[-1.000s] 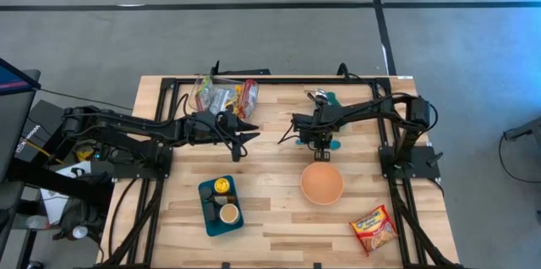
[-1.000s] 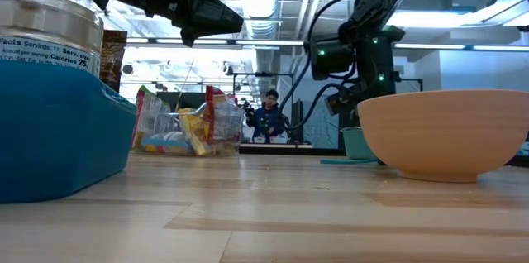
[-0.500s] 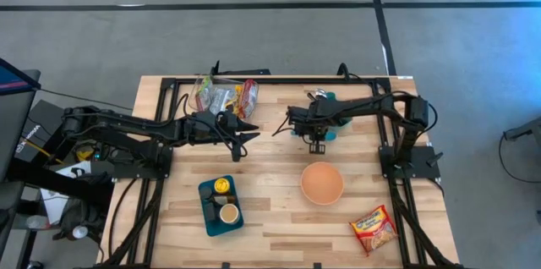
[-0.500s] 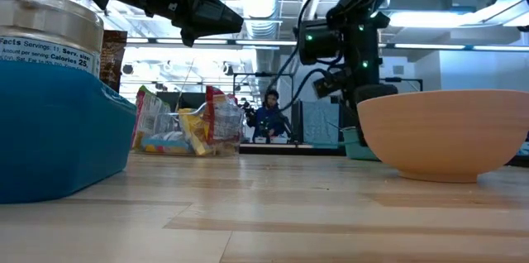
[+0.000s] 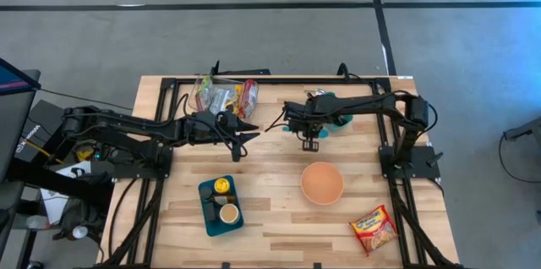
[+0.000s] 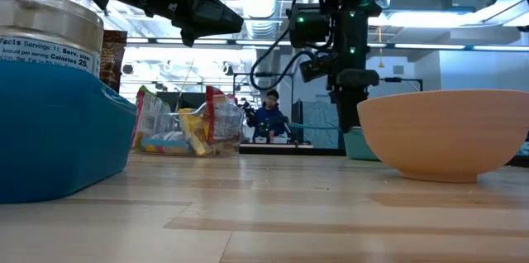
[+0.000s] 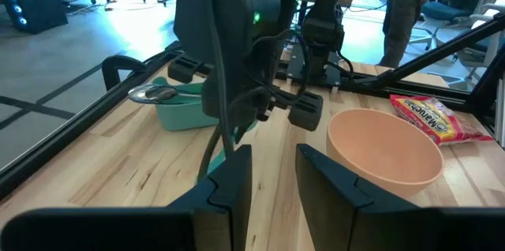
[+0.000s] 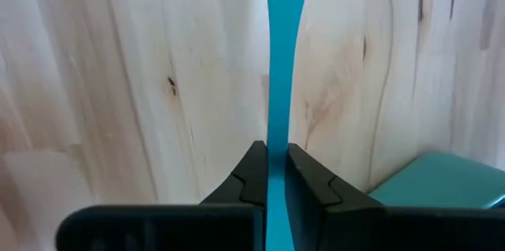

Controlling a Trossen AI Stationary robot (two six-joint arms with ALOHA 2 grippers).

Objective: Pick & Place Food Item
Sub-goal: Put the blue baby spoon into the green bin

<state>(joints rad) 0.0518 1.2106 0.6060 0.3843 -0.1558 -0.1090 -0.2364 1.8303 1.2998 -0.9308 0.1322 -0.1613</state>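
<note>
Right claw (image 8: 269, 164): clenched on thin teal strip (image 8: 278, 61), its lower end hidden. Left claw (image 7: 272, 174): parted, empty, at nine o'clock above tabletop (image 5: 270, 172). Bowl (image 5: 322, 183) at five o'clock.

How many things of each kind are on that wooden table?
Round peach bowl: 1
Food packs (several in clear bin, red-yellow noodle packet): at least 4
Jars in blue plastic tray: 2
Holders (blue plastic tray, teal tub, clear bin): 3
Utensils (metal spoon in tub, teal strip in right end effector): 2
Total: at least 12
</note>
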